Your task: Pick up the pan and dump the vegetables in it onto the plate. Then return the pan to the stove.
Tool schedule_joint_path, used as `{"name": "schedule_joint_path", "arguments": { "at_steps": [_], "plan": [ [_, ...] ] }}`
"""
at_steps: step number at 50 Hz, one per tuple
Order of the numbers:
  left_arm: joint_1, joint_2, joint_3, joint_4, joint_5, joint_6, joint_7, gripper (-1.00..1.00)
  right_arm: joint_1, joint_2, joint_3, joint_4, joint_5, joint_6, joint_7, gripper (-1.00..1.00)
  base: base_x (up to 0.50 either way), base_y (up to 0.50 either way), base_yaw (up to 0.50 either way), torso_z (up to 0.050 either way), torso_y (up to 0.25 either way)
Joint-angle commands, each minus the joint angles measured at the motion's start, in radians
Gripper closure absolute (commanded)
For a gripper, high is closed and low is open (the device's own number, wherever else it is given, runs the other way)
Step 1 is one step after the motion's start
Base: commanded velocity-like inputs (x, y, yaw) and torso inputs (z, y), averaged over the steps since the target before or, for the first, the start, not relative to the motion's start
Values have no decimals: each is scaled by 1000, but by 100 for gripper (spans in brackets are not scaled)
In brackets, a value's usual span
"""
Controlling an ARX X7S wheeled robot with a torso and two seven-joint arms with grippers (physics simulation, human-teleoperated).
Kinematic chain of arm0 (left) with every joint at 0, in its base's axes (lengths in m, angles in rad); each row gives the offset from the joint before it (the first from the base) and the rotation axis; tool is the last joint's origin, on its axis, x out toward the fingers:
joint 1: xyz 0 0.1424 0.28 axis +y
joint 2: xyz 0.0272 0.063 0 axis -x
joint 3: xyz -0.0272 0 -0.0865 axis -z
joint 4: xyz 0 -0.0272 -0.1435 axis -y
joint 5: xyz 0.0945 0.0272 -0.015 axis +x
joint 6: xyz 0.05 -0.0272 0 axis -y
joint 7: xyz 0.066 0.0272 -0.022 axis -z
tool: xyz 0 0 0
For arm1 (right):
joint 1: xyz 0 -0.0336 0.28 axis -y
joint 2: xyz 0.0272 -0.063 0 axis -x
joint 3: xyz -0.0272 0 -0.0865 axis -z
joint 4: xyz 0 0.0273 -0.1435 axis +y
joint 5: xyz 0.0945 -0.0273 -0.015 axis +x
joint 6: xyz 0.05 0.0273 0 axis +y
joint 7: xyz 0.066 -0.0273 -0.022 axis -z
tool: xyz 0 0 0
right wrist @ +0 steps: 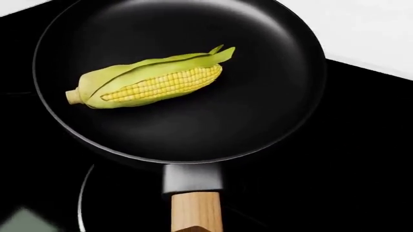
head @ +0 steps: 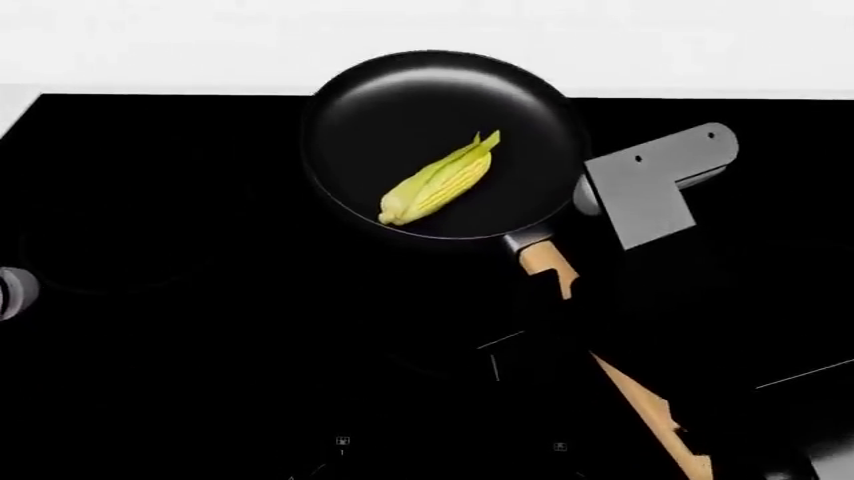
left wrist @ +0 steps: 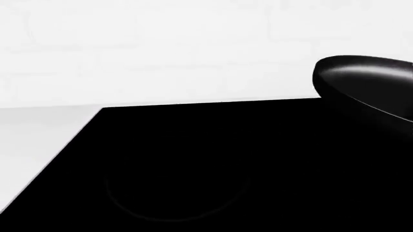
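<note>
Pan (head: 441, 140) raised above the stove (head: 200, 330), toward its far edge, wooden handle (head: 627, 400) running back toward the right arm at the near right of the head view. Right gripper itself not made out — dark against dark glass, only a black shape crossing the handle partway along; cannot tell how far open, nor whether closed on the wood. Left gripper outside every view; from the left wrist camera only the pan's rounded black outer wall (left wrist: 368, 87) seen off to one side, well apart, above the stove's glossy surface (left wrist: 226, 169).

Round, black, non-stick, with a smooth sheen on the inner wall (right wrist: 271, 96); a short dark neck joining bowl to light tan handle (right wrist: 197, 212).

Inside — a single ear of corn (right wrist: 152, 79), lying on its side near the pan's middle, yellow kernels bared along one flank, pale green husk leaves wrapped over the rest and tapering to a loose tip. Stub end pointing away from the tip, both ends clear of the pan's wall.

A grey angled bracket (head: 654, 185) beside the pan's right edge in the head view.
</note>
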Motion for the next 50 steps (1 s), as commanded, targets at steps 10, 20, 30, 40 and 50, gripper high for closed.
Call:
{"name": "schedule_joint_path", "arguments": {
  "at_steps": [10,20,30,40,50],
  "plan": [
    [-24,8,-23,-7,5,-11,9,-100,12,58,158,-142,377,200,238,100,0,0,0,0,2],
    [-17,0,-44,-12,-4,-6,12,-100,0,73,116,-145,375,142,249,100,0,300,0,0,2],
    [-15,-1,-58,7,-12,-18,4,-100,-8,81,128,-166,408,147,276,100,0,500,0,0,3],
    [-20,-4,-71,23,-25,-32,1,-100,-12,90,118,-170,428,136,286,100,-349,457,0,0,2],
    [-27,-10,-74,28,-33,-42,-2,-100,-1,102,88,-164,435,118,286,100,-415,446,0,2,2]
  ]
}}
